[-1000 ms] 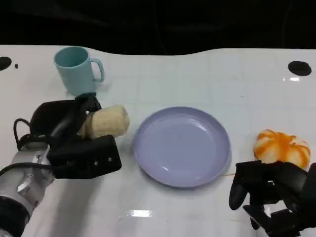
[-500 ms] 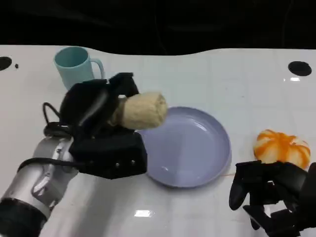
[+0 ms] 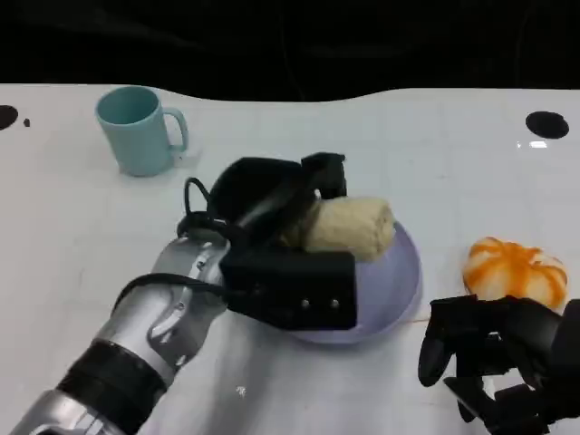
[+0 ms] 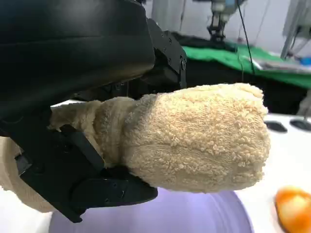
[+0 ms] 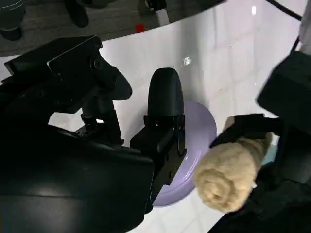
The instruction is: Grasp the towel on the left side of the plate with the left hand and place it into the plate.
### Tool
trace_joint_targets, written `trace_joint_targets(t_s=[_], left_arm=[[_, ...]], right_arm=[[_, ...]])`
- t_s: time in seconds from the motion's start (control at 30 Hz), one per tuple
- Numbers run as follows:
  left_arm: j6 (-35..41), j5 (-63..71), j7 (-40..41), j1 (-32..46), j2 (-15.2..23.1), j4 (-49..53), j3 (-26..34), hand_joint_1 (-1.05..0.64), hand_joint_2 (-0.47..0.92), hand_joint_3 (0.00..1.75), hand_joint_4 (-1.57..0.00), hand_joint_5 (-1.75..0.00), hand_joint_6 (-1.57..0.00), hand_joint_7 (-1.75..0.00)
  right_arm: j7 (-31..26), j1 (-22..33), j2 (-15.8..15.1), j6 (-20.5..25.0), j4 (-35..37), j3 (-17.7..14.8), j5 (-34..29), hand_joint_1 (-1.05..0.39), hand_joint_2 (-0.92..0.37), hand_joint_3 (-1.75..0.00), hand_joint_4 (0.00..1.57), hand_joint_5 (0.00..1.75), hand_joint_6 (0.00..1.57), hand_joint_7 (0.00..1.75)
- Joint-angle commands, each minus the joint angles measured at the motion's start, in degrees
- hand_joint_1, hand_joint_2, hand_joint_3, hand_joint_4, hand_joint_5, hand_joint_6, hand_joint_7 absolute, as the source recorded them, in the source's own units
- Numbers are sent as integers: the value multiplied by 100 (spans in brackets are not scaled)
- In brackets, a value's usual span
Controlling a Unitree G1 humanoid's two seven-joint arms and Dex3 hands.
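Note:
My left hand (image 3: 281, 240) grips a rolled beige towel (image 3: 349, 227) and holds it above the lavender plate (image 3: 399, 281), over the plate's middle. The left wrist view shows the towel (image 4: 194, 145) clamped between black fingers (image 4: 97, 184), with the plate (image 4: 194, 218) just beneath it. In the right wrist view the towel roll (image 5: 228, 177) hangs over the plate (image 5: 197, 128). My right hand (image 3: 494, 358) rests at the table's near right, holding nothing, its fingers apart.
A teal mug (image 3: 140, 129) stands at the back left. An orange-and-white object (image 3: 515, 270) lies right of the plate, just beyond my right hand. Black round marks (image 3: 547, 124) sit near the table's far corners.
My left hand has lifted the towel from beside the plate and carried it rightward, first to the plate's left rim, now over its middle. The right hand has stayed put.

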Motion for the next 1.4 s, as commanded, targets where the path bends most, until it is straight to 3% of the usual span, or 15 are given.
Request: trace_joint_targets(t_s=[0.03,0.1,0.17,0.23,0.27,0.3,0.4,0.6,0.87,1.13,1.23,1.4], left_arm=[[292,-6,-480,-175,-104,194,-106,-24,67,66,-77,-174,-65,-132],[340,-42,-620,-146,-129,188,-111,-24,84,34,-67,-153,-79,-62],[342,-4,-704,-125,-101,148,-152,-29,91,16,-55,-134,-73,-24],[397,118,-772,-125,-61,79,-238,-37,92,12,-48,-99,-62,-8],[416,162,-793,-118,-48,46,-262,-44,92,13,-44,-64,-52,-3],[404,184,-796,-110,-32,23,-277,-47,92,12,-43,-49,-47,-2],[359,205,-827,-91,19,-55,-299,-60,92,12,-32,-29,-31,0],[325,183,-987,-56,144,-293,-278,-75,92,14,-18,-23,-18,0],[396,-24,-1346,183,485,-1035,-15,-78,92,12,-19,-27,-17,-1],[-2,-876,-1605,934,946,-2006,634,-67,92,13,-36,-42,-33,-8],[-58,-1166,-1672,1211,1029,-2286,843,-64,92,14,-41,-46,-36,-9],[57,-2076,-1865,1900,1010,-2964,1423,-58,92,18,-61,-58,-55,-15]], right_arm=[[-24,-28,-7,10,-55,9,5,5,-60,-106,70,168,68,143],[-14,-33,-8,14,-51,3,20,5,-60,-107,70,168,69,143],[-6,-34,-12,12,-55,-5,29,5,-60,-107,70,168,68,143],[4,-39,-16,3,-49,-16,42,5,-60,-107,70,168,68,143],[7,-42,-17,15,-51,-20,47,5,-59,-107,70,168,68,143],[9,-45,-16,32,-55,-26,59,5,-59,-108,70,168,68,144],[7,-39,-15,20,-44,-34,65,5,-60,-107,70,167,68,143],[9,-27,-30,-29,-27,-35,51,4,-60,-106,70,168,68,143],[5,-42,-19,59,-57,-46,72,4,-60,-106,69,170,68,143],[12,-39,-42,29,-50,-61,63,5,-59,-108,70,170,68,144],[11,-46,-44,59,-57,-68,66,5,-58,-108,70,170,68,144],[19,-43,-61,51,-62,-76,61,5,-59,-108,70,169,68,143]])
